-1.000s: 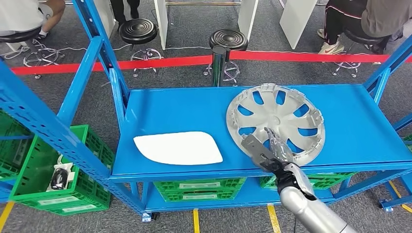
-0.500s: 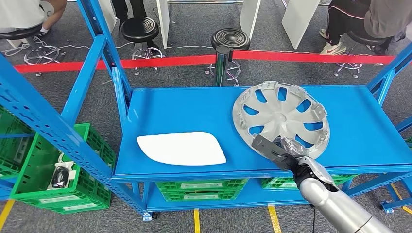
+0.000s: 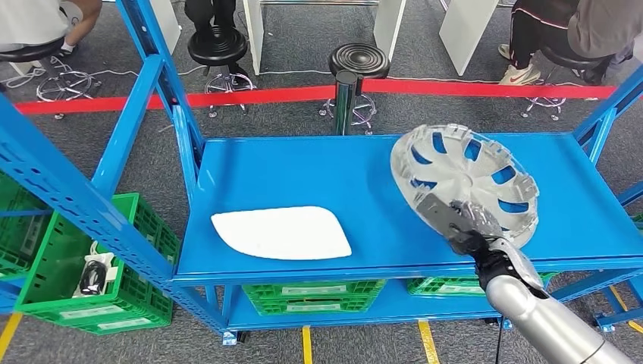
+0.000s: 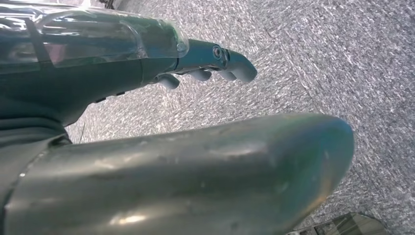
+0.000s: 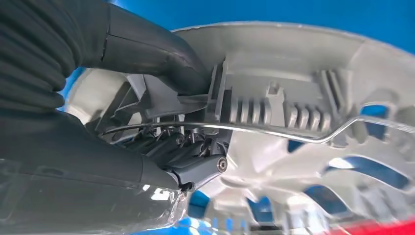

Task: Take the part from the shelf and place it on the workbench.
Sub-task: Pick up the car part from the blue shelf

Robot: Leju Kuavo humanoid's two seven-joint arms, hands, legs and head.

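Note:
A silver wheel cover [image 3: 466,182] with curved slots is tilted up off the blue shelf [image 3: 303,171], its near rim gripped by my right hand [image 3: 462,220]. In the right wrist view the thumb [image 5: 151,54] presses on the cover's ribbed rim [image 5: 274,112] and the fingers [image 5: 171,149] curl under it. My left hand [image 4: 205,61] hangs over grey floor with its fingers slightly curled, holding nothing.
A flat white panel [image 3: 280,231] lies on the shelf's front left. Green crates [image 3: 83,265] sit low at the left and under the shelf [image 3: 311,296]. Blue uprights [image 3: 163,83] frame the shelf. Stools [image 3: 356,61], red tape [image 3: 265,97] and seated people lie beyond.
The wheel cover has been lifted by its near rim, tilted up and carried right with my right hand. The white panel has stayed where it lay.

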